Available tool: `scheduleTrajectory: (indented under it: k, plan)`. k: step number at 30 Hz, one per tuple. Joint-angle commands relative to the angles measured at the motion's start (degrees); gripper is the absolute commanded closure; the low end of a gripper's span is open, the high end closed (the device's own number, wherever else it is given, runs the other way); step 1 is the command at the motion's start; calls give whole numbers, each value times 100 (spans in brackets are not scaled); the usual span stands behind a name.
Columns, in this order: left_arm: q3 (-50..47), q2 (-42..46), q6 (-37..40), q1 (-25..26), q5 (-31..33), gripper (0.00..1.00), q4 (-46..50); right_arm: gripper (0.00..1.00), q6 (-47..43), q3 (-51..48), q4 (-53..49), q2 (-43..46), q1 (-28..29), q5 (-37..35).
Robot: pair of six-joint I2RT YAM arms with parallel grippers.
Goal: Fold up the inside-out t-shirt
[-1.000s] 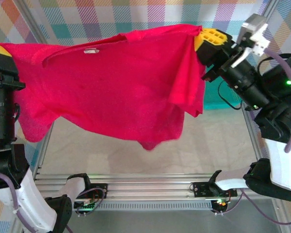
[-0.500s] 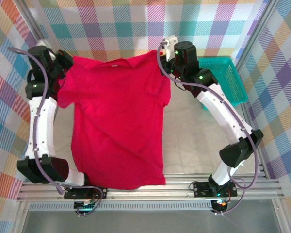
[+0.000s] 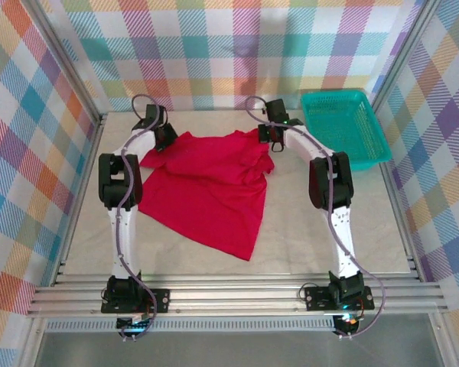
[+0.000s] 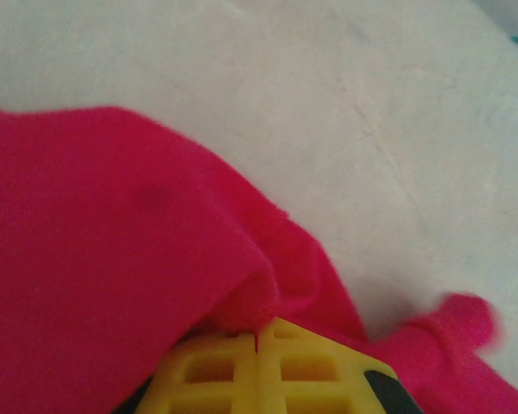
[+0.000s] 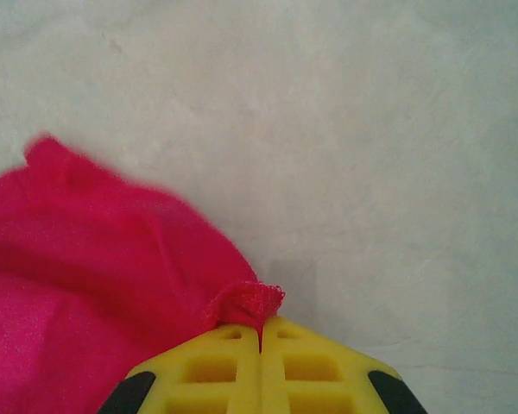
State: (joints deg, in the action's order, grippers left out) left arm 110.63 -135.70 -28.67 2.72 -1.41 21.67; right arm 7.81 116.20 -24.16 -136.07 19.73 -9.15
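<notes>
Looking down on the teal basket [image 3: 343,126], parked at the far right corner of the table [image 3: 329,222]. Left of the basket, finding the inside-out t-shirt [image 3: 206,183] lying rumpled and skewed on the tabletop, far edge bunched, longest corner pointing away toward the aluminium rail [image 3: 237,294].

Picking out the right gripper [image 3: 268,138] at the shirt corner nearest the basket. Pinched tight there on a nub of red cloth. Up close on the right gripper [image 5: 261,332]: yellow fingers [image 5: 216,366] pressed together, a curl of fabric poking out at the tip.

Across the shirt, farther from the basket, catching the left gripper [image 3: 167,140] at the opposite far corner. Up close on the left gripper [image 4: 259,341]: likewise clamped on the cloth, red fabric humped over the yellow fingertips [image 4: 211,371].

Between shirt and basket, noting the right arm [image 3: 325,176] stretched over the table. On the shirt's far side from the basket, the left arm [image 3: 118,183] running alongside its edge. All round, plaid walls [image 3: 214,46].
</notes>
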Motion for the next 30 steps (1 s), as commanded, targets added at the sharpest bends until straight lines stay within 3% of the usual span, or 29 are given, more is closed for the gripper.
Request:
scheduleTrajectory:
  k: [1, 8, 15, 21, 30]
  plan:
    - [328, 518, 101, 0, 114, 100, -520, 100, 228, 617, 198, 271, 76, 229]
    - [637, 215, 397, 22, 81, 100, -811, 100, 210, 1049, 273, -138, 29, -236]
    - [520, 692, 634, 51, 208, 100, -1038, 100, 140, 1210, 304, 51, 3, -169]
    - [326, 1498, 644, 45, 155, 100, -928, 100, 65, 849, 409, 957, -2, -35]
    - [-493, 3859, 834, 10, 512, 100, -696, 100, 44, -321, 710, 3252, 20, 611]
